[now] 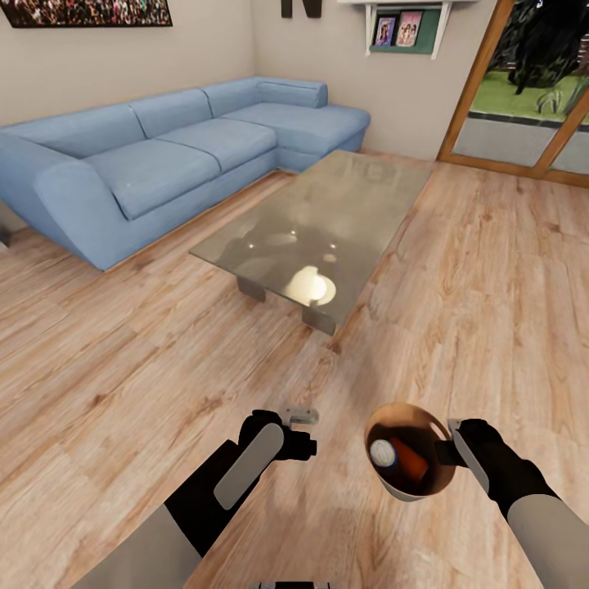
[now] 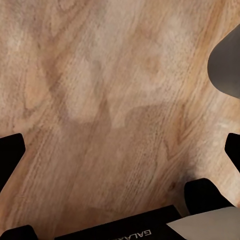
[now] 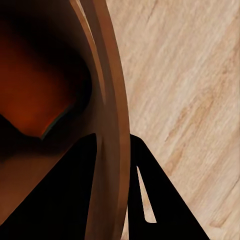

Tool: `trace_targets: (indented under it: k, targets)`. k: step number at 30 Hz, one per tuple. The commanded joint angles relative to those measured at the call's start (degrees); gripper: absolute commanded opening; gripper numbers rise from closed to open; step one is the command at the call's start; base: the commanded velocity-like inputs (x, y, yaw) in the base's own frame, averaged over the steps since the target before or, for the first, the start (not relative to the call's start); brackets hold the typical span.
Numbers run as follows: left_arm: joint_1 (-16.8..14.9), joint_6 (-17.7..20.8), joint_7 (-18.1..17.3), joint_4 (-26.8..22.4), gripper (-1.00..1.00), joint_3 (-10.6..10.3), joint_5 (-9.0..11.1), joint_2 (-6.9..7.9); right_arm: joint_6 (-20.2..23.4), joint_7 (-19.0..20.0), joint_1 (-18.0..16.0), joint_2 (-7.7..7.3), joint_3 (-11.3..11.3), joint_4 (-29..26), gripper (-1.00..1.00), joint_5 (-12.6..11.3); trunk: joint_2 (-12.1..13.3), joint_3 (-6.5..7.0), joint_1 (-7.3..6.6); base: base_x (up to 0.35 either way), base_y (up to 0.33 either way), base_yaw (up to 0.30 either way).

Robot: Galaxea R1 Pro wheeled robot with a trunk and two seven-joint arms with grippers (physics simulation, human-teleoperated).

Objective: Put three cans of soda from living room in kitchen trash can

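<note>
Fingers (image 3: 75, 200) of my right gripper (image 1: 452, 447) straddle the rim of the tash can (image 1: 391, 483): in the right wrist view one dark finger sits inside the wall and the other outside it, the brown rim pinched between them. From the head view I see the bin carried off the wood floor (image 1: 458, 270) at the end of my right arm, its mouth tipped toward the camera.

Inside it lie at least two cans of soda. One shows its silver top (image 1: 381, 452) with a dark body behind, and an orange one (image 1: 409, 460) lies slanted just beside it, touching. I cannot tell whether a third is in there; the interior is shadowed. The right wrist view gives a reddish-orange shape (image 3: 35, 95) deep in the bin, too blurred to make out.

My left gripper (image 1: 299, 415) hangs over bare floor, well apart from the bin. The left wrist view has its dark fingers (image 2: 11, 155) spread wide at either edge with nothing but planks between them.

Ahead stands the glass coffee table (image 1: 327, 221), and beyond it the long blue sofa (image 1: 164, 155) along the wall. To the right is a wood-framed glass door (image 1: 523, 123) with greenery outside.
</note>
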Motion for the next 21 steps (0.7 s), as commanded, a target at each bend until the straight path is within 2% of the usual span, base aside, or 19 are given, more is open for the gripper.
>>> trace_targets:
  k: [1, 21]
  targets:
    - [0.0, 0.0, 0.0, 0.0, 1.00, 0.0, 0.0, 0.00, 0.0, 0.3, 0.0, 0.00, 0.0, 0.0, -1.00, -0.4, -0.4, -0.18, 0.22, 0.000, 0.000, 0.000]
    - [0.0, 0.0, 0.0, 0.0, 1.00, -0.2, 0.0, 0.00, 0.0, 0.3, 0.0, 0.00, 0.0, 0.0, -1.00, -0.4, -8.4, -3.77, 4.61, 0.000, 0.000, 0.000]
